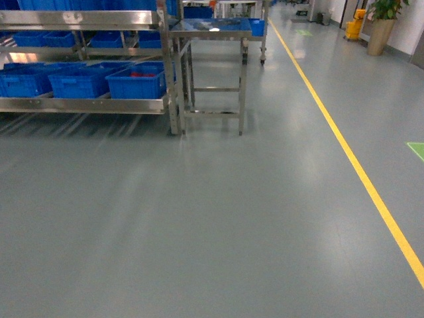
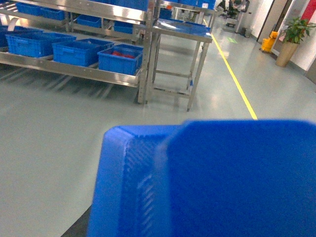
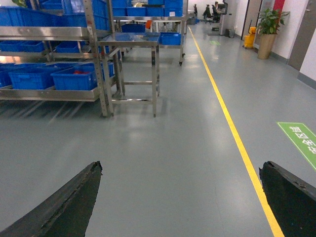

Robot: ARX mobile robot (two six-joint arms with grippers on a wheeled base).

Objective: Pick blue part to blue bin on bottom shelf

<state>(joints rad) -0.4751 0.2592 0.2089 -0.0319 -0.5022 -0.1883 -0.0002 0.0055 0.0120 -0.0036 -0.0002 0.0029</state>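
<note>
Left wrist view half-blocked by blue part point(image 2: 207, 180), left fingers hidden; right fingers point(image 3: 64, 202) spread.

You get no readable text here. The green floor sign point(image 3: 299, 138) beside the yellow line point(image 3: 232, 128) carries white characters, but they are too blurred for you to make out.

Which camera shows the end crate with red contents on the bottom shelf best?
Left wrist: the crate is largest there, its red contents plain. Head and right wrist show it smaller, the red only a sliver.
</note>
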